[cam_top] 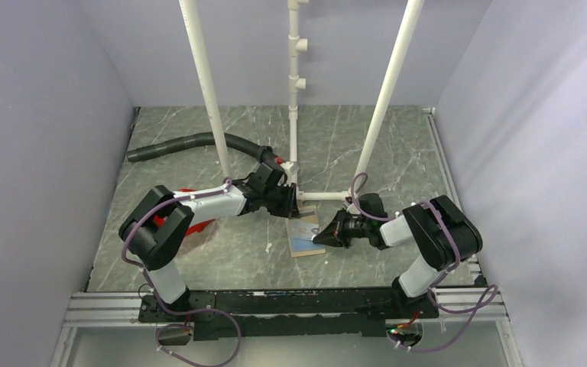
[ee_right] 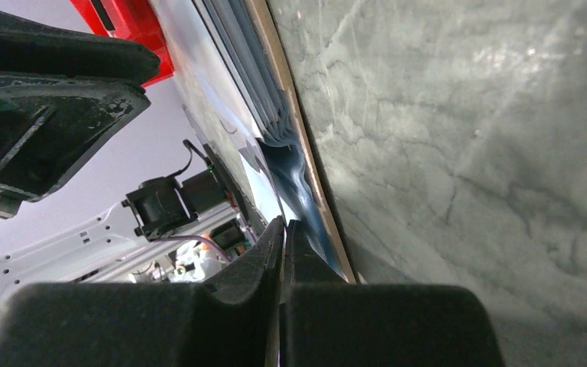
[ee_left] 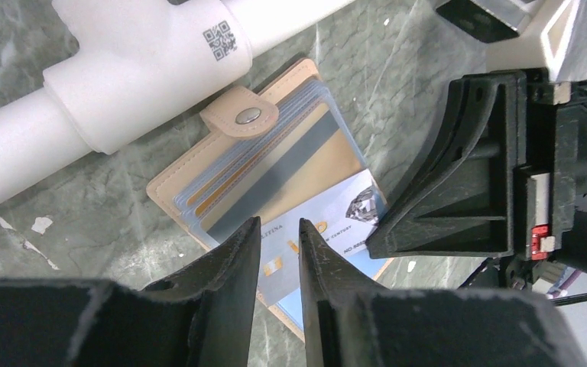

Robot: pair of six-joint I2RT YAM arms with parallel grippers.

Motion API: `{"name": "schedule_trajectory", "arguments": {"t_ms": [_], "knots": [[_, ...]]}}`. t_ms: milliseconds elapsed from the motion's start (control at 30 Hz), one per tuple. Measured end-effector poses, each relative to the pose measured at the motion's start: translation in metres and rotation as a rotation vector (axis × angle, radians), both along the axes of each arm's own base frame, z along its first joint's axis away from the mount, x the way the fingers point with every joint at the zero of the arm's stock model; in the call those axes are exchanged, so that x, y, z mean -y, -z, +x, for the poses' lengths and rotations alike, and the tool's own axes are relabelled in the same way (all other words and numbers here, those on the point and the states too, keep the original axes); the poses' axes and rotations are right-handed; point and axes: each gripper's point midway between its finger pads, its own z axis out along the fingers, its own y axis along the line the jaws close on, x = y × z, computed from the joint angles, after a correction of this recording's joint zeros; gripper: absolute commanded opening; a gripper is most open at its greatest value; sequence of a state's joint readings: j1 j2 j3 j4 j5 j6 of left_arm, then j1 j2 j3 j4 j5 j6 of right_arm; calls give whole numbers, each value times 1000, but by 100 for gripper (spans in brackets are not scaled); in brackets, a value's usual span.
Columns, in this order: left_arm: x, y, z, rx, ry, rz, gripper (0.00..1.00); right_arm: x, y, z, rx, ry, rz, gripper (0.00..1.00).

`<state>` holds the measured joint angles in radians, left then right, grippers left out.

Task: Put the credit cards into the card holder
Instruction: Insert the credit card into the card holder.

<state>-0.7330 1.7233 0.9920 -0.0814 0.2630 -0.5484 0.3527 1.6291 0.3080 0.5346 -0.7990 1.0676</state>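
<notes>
The card holder (ee_left: pixel 275 157) lies open on the table, tan with a snap tab, its blue and yellowish sleeves fanned up. It also shows in the top view (cam_top: pixel 303 237). A pale credit card (ee_left: pixel 340 218) with a diamond print lies slanted over its near half. My right gripper (ee_right: pixel 283 223) is shut on this card's edge (ee_right: pixel 264 183), low beside the holder's tan rim (ee_right: pixel 290 115). Its fingers (ee_left: pixel 443 199) also show in the left wrist view. My left gripper (ee_left: pixel 279 238) hovers just above the card, jaws narrowly parted and empty.
A white pipe frame (ee_left: pixel 122 84) stands right behind the holder, touching its far edge. A red plastic bin (cam_top: pixel 191 222) sits under the left arm and also shows in the right wrist view (ee_right: pixel 134 30). A black hose (cam_top: pixel 191 143) lies at the back left.
</notes>
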Motion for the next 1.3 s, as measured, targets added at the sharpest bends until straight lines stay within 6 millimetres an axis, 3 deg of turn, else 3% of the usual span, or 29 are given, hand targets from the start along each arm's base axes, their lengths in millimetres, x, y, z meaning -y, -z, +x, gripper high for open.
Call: {"name": "schedule_trajectory", "arguments": {"t_ms": [500, 933, 1100, 1300], "knots": [[-5, 10, -10, -24, 24, 17, 34, 14, -2, -4, -22, -73, 12, 0], [-12, 15, -16, -37, 11, 21, 38, 13, -3, 0, -16, -112, 25, 0], [-15, 12, -11, -13, -13, 34, 38, 13, -3, 1, -16, -107, 24, 11], [-18, 11, -8, 2, -31, 47, 38, 16, 0, 0, -2, -31, 18, 16]]}}
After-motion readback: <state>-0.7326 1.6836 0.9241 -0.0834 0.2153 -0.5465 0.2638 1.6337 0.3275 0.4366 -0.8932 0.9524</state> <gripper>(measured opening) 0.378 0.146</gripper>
